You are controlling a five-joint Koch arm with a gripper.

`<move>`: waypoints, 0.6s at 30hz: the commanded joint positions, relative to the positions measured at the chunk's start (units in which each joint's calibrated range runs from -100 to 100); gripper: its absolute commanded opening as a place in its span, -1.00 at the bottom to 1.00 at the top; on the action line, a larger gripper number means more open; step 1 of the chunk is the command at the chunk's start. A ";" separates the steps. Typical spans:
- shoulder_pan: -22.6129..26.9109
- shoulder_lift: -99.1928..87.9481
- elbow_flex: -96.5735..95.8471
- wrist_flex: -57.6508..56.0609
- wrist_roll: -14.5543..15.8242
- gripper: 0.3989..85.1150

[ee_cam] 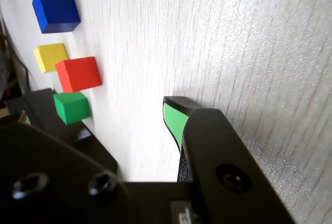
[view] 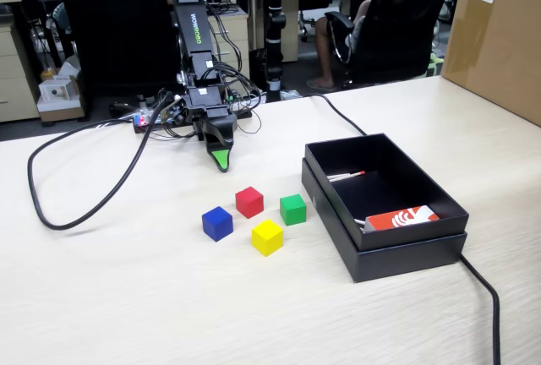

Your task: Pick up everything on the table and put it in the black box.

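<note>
Four small cubes sit together on the beige table [view: 127, 297]: red [view: 248, 201], blue [view: 217, 223], yellow [view: 267, 236] and green [view: 292, 209]. The wrist view shows them at the upper left: blue [ee_cam: 56, 10], yellow [ee_cam: 50, 57], red [ee_cam: 79, 73], green [ee_cam: 71, 107]. My gripper [view: 221, 160] points down at the table just behind the red cube, touching none of them. In the wrist view the gripper [ee_cam: 99, 112] is open, with bare table between its green-padded fingers [ee_cam: 175, 120]. The black box [view: 439, 242] stands right of the cubes.
Inside the box lie an orange-red card with a white logo [view: 402, 217] and a thin white pen-like stick [view: 345, 176]. A big brown carton [view: 499, 40] stands at the back right. Black cables loop at the left [view: 84, 204] and run past the box [view: 482, 289].
</note>
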 commanded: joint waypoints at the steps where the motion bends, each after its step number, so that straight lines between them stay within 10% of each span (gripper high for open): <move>1: 0.00 0.40 -0.84 -2.19 0.00 0.17; 18: 1.90 0.29 -0.93 -2.19 -2.98 0.12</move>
